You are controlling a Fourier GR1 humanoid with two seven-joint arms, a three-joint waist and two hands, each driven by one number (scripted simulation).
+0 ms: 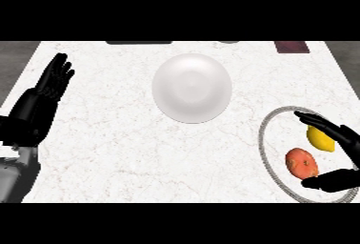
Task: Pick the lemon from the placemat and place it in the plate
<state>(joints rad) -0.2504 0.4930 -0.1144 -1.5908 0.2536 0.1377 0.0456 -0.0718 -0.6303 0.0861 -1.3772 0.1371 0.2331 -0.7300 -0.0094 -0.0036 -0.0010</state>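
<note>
Between right hand (340, 157) fingers, lemon (321, 138)

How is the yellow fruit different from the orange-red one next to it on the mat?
The lemon is plain yellow; the orange-red fruit is reddish orange with speckles. The lemon lies farther up the counter, just under the right hand's upper fingers; the orange-red fruit lies nearer the lower edge, just above the thumb. The lemon looks longer and oval; the other looks rounder. Both rest on the round placemat, between the open hand's fingers and thumb.
</note>
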